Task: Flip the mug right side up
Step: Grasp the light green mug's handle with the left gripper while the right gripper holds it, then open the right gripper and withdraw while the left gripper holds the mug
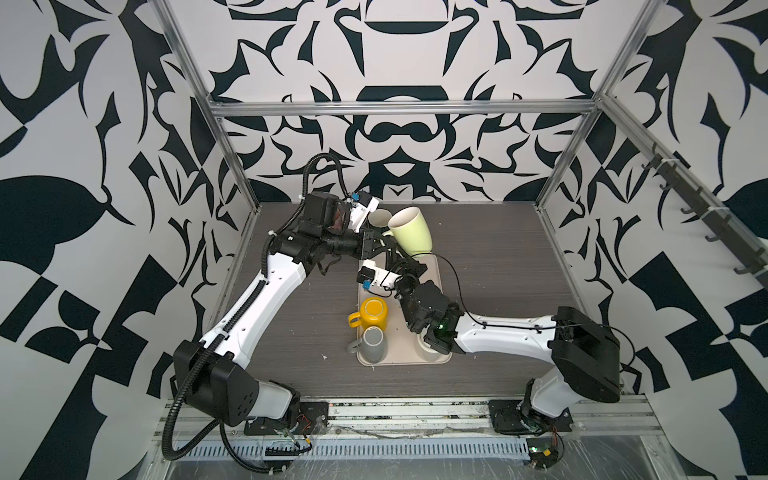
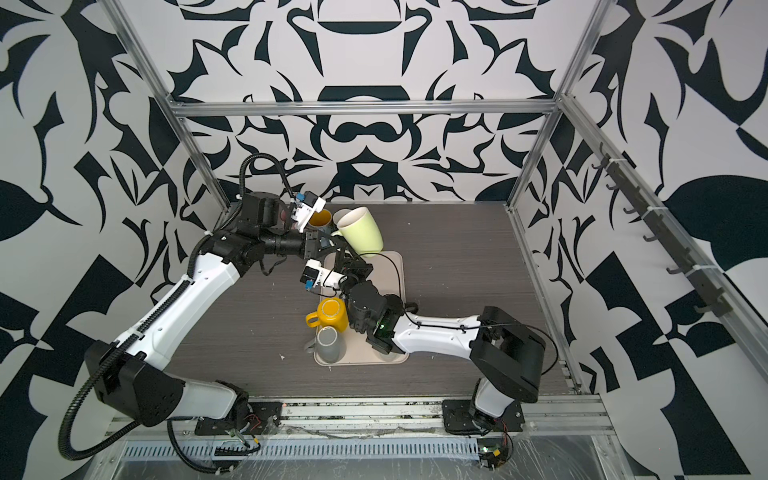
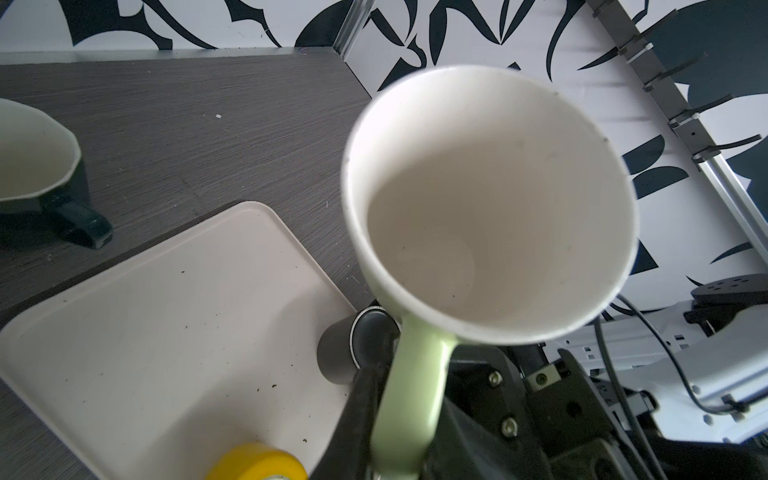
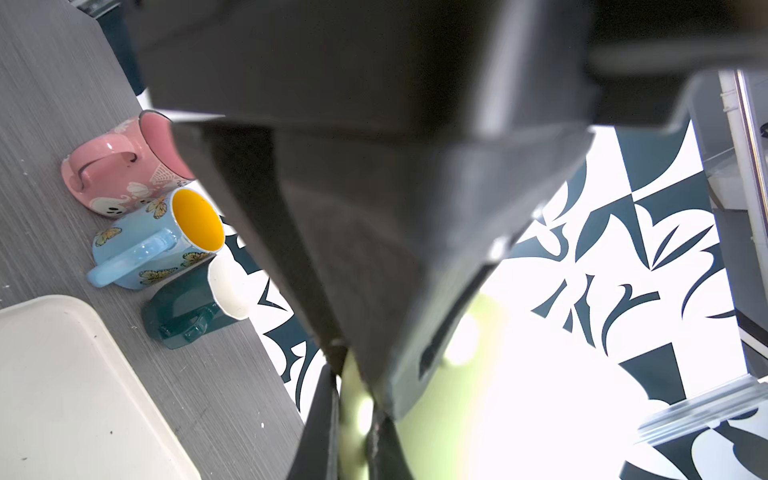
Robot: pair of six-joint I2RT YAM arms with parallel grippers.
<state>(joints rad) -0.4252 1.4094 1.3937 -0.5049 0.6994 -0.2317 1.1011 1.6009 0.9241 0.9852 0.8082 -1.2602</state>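
The pale green mug (image 1: pixel 409 230) (image 2: pixel 360 232) hangs in the air over the far end of the tray, mouth upward and tilted a little. The left wrist view looks straight into its white inside (image 3: pixel 490 199). My left gripper (image 1: pixel 384 244) (image 3: pixel 409 399) reaches in from the left, its jaws pressed on both sides of the mug's handle. From below and the near side, my right gripper (image 1: pixel 401 259) (image 4: pixel 357 424) is shut on the same handle. The right wrist view shows the mug as a green blur (image 4: pixel 440 415) behind the dark fingers.
A beige tray (image 1: pixel 409 345) lies mid-table with a yellow mug (image 1: pixel 373 312) and a grey mug (image 1: pixel 372 343) standing upside down on it. Behind the left gripper stand upright a pink mug (image 4: pixel 124 166), a light blue mug (image 4: pixel 158 245) and a dark green mug (image 4: pixel 191 307).
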